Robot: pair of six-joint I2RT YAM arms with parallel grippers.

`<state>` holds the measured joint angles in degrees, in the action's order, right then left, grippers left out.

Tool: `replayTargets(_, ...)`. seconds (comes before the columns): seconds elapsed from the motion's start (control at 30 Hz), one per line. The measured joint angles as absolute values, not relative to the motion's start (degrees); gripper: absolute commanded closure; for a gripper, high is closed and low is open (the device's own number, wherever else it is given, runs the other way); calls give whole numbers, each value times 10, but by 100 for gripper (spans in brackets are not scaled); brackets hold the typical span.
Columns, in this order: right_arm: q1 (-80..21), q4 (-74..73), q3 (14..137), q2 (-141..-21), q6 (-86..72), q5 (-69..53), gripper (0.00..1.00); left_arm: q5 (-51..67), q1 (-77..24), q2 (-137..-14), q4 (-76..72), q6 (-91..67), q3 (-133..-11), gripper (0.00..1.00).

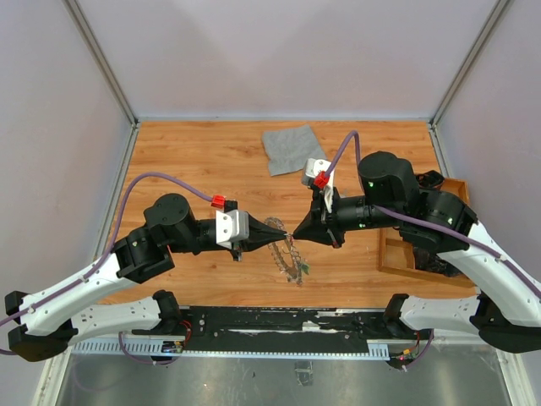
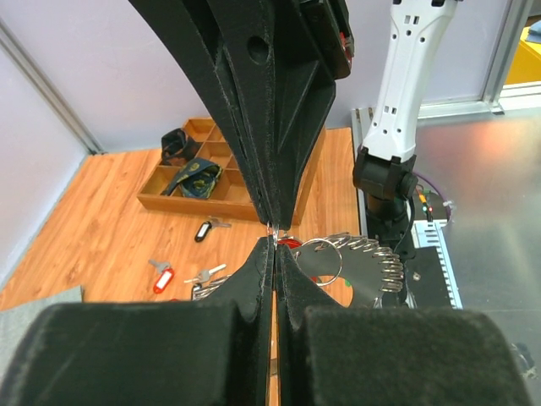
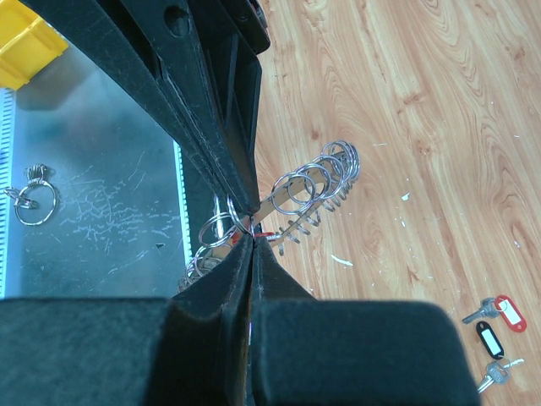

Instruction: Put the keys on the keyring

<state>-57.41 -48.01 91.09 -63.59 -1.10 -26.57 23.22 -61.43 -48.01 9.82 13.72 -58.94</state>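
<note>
Over the middle of the table (image 1: 194, 161) the left gripper (image 1: 285, 230) and right gripper (image 1: 297, 230) meet tip to tip, both clenched, apparently pinching a red tag (image 2: 288, 242) to thread it onto the keyring (image 1: 290, 257) just beneath, while other keys (image 2: 161, 277) lie well apart.

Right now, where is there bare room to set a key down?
Bare wood far left, between the wall and grey cloth. Crowded at centre, where left end effector and right end effector meet at the keyring, and near the tray, with loose keys.
</note>
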Motion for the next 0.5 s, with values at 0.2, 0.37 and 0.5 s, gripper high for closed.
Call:
replayTargets(0.2, -574, -480, 911, -635, -11, -265, 99, 232, -614, -480, 100, 137, -589, 99)
replayTargets(0.37, -574, -478, 911, -625, -11, -263, 86, 232, -614, -480, 100, 137, -589, 100)
replayTargets(0.5, -574, -476, 911, -619, -11, -255, 77, 232, -614, -480, 100, 137, -589, 99)
